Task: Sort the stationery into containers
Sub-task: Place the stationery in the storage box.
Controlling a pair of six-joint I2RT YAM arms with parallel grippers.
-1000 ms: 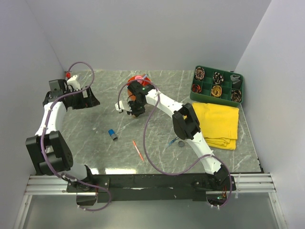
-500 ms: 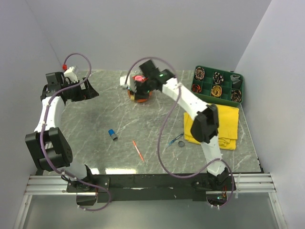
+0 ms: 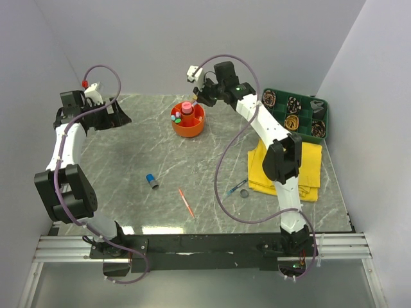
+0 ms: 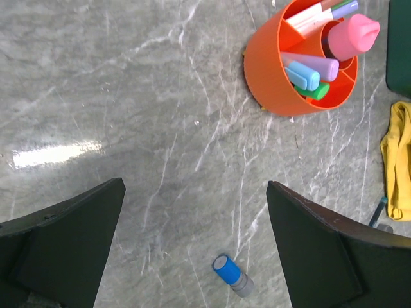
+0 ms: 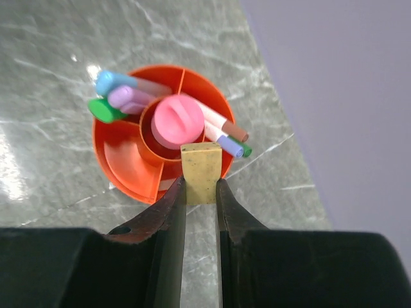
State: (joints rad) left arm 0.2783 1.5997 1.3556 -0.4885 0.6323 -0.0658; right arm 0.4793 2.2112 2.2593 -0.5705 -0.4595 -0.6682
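**Entry: right arm, carry to container**

- Change noted: a second before, I had the right gripper (image 5: 200,184) low in the middle of the overhead frame, in front of the orange organiser (image 5: 125,160). By this moment it had swung up past the organiser to the upper centre of that frame. The left arm had drawn a little further into the upper left corner.
- Meaning, as I judged it: the pick was done and the drop-off was in hand, not yet made.
- Right pincer: clenched on a tan eraser (image 5: 201,165), a small blunt block standing upright between the two fingers. In the wrist view it sat at the centre, overlapping the organiser's lower rim.
- Left gripper (image 4: 194,187): released, fingers spread wide, nothing between them.

**Organiser contents, wrist view**

- Centre cup: pink tube (image 5: 176,119), cap end up.
- Upper left compartment: a blue-capped marker (image 5: 106,81), a lilac marker (image 5: 125,99) and a green marker (image 5: 103,110), leaning over the rim.
- Right compartment: thin pens (image 5: 225,133), slanted.
- Lower left compartment: bare.

**Loose stock, overhead view**

- Blue cap piece (image 3: 152,181), left of centre.
- Red pen (image 3: 186,202), lower centre.
- Blue pen (image 3: 234,190), just beside the dark disc (image 3: 244,193), right of centre.
- Green tray (image 3: 321,106), upper right, cells partly filled; I could not tell with what.
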